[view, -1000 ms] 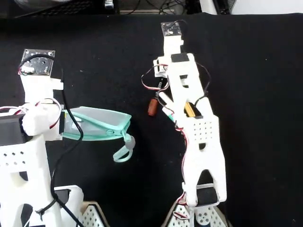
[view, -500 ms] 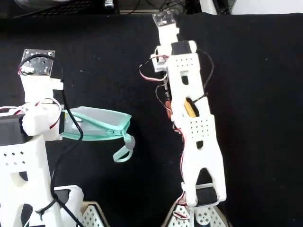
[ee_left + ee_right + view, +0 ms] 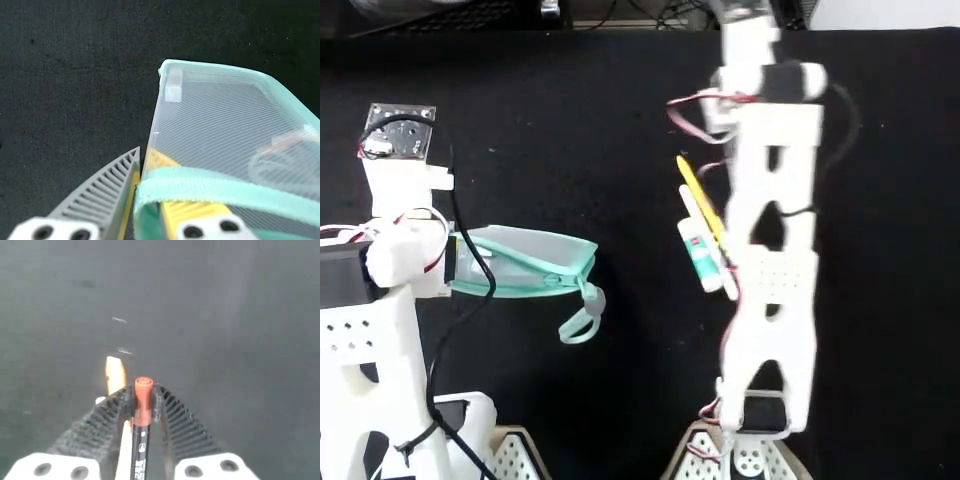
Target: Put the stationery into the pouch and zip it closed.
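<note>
A clear pouch (image 3: 535, 260) with mint-green trim lies left of centre, its open mouth and wrist loop (image 3: 582, 318) facing the middle. My left gripper (image 3: 146, 161) is shut on the pouch (image 3: 225, 130) at its left end. My right gripper (image 3: 143, 390) is shut on a marker (image 3: 141, 440) with a red cap and hangs above the black table. The right arm (image 3: 775, 250) stretches toward the far edge. Beside it on the table lie a yellow pencil (image 3: 698, 198) and a white stick with a teal band (image 3: 704, 252).
A black cloth (image 3: 570, 120) covers the whole table. The left arm's white body (image 3: 370, 340) stands at the near left, with a black cable over the pouch. A yellow tip (image 3: 115, 374) shows on the cloth just beyond my right gripper.
The right arm has swung to the right and toward the far edge, taking the red-brown marker off the table. The pencil and the white stick now lie uncovered. The left arm and pouch kept still.
</note>
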Tool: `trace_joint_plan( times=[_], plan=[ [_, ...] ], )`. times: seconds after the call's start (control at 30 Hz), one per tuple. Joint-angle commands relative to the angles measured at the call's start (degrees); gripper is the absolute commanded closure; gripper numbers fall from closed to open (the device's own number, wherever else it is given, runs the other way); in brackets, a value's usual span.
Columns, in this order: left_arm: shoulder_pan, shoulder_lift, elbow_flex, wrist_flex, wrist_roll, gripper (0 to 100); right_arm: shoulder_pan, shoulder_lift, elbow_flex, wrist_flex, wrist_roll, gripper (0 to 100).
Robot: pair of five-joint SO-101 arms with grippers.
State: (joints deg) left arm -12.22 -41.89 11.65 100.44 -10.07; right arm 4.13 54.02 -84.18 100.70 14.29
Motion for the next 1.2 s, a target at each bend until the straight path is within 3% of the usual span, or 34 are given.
trace_joint_plan(
  times=[0.0,0.2,0.6,0.87,1.17],
  plan=[
    [0.3,-0.4,-2.3,0.3,-0.3,97,7.7,-4.0,2.0,0.3,3.4,98.6],
    [0.3,-0.4,-2.6,0.3,-0.2,97,14.9,0.7,10.1,0.2,10.5,98.6],
    [0.3,-0.4,-2.3,0.3,-0.1,97,22.4,10.6,10.6,0.1,21.6,98.6],
    [0.3,-0.4,-2.8,0.2,-0.1,97,33.5,10.5,10.6,0.4,28.5,98.6],
    [0.3,-0.4,-2.4,0.3,0.0,97,37.4,4.5,10.9,0.4,26.6,98.6]
  ],
)
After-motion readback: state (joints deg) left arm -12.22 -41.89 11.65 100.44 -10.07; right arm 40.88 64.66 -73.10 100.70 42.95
